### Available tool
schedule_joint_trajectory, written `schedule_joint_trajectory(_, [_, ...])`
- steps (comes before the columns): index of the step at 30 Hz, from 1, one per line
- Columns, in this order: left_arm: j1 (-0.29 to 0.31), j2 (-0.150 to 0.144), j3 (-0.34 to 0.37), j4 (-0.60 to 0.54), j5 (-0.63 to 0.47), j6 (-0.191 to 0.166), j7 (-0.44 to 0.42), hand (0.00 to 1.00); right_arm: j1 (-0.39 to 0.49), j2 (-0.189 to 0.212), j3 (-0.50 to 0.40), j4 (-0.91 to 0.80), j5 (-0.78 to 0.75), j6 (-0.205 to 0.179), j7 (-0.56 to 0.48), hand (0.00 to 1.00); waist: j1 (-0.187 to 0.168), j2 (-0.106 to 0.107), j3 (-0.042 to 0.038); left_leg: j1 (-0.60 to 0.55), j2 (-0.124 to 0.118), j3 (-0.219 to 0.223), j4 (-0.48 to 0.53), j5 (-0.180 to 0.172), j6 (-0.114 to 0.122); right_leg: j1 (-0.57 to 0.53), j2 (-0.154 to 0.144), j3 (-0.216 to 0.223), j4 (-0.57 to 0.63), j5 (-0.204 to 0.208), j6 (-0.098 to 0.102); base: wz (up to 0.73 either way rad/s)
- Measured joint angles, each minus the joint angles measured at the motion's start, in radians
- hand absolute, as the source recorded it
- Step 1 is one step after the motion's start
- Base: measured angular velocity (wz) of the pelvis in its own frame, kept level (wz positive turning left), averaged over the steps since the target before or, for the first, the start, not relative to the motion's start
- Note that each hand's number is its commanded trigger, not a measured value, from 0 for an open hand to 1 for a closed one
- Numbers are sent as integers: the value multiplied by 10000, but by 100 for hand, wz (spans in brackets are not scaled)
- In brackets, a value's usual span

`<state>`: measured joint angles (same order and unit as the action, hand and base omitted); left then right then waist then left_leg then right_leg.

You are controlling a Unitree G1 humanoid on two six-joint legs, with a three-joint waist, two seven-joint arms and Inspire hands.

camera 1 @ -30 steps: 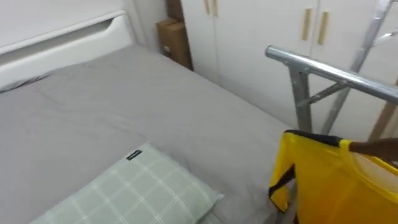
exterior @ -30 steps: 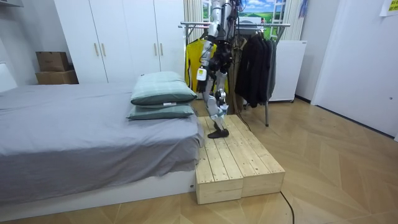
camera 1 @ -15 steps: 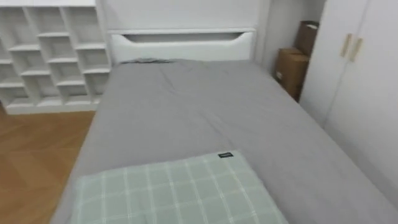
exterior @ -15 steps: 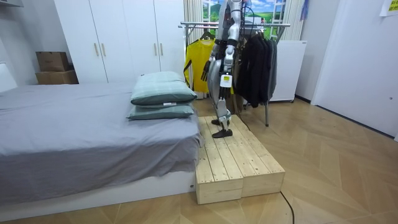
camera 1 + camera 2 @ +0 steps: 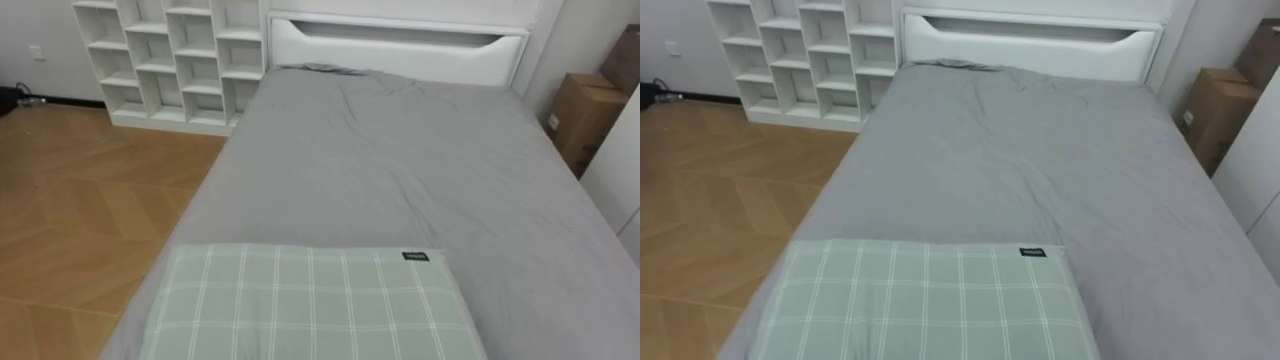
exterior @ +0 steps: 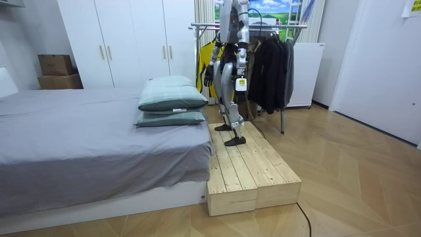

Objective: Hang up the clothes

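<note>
Yellow shirt up on the rail.
Bright yellow shirt hangs straight down from the silver metal clothes rail, near the rail's end on the room view's left. It is close by my right side, and my body covers much of it. Its hanger is too small to make out. Row of dark garments on the same rail, toward the room view's right.
</note>
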<state>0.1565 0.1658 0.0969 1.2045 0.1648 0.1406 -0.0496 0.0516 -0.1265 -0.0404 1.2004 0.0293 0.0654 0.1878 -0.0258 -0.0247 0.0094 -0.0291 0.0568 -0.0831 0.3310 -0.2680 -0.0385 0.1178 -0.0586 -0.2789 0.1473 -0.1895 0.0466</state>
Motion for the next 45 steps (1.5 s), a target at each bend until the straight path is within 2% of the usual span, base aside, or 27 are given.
schedule_joint_trajectory(3, [-1,4,-21,-106,222,-31,0,0,86,17,-14,8,202,-57,-17,0,-70,-41,-8,-200,-1,42,206,-9,-15,111,1,-367,-3,-106,-6,47])
schedule_joint_trajectory(5, [102,-13,-2,-283,465,-58,0,0,103,19,-15,10,229,-114,-13,0,-48,-52,-17,-262,5,198,254,-10,-16,125,-6,-426,31,-191,-6,25])
schedule_joint_trajectory(12, [125,-45,-43,-350,1459,-144,2,0,346,11,-31,111,1152,-107,35,0,-21,-35,-21,255,-5,469,-77,0,-26,425,-47,-217,30,-229,26,-4])
schedule_joint_trajectory(21, [128,-127,-22,-364,1542,-27,1,0,542,22,-307,447,2419,-96,472,0,-241,17,-60,438,-18,665,-299,62,-34,416,-78,-4,30,-227,25,-7])
schedule_joint_trajectory(35, [140,-147,-28,-363,1579,-10,-16,0,634,50,-409,424,2658,-105,479,0,-273,-3,-53,572,-11,805,-408,63,-33,416,-86,159,29,-230,28,-3])
schedule_joint_trajectory(45, [131,-192,-225,-464,2412,-4,-12,0,580,43,-401,408,2568,-103,523,0,-268,-7,-92,579,-16,817,-416,62,-32,417,-89,173,24,-236,38,0])
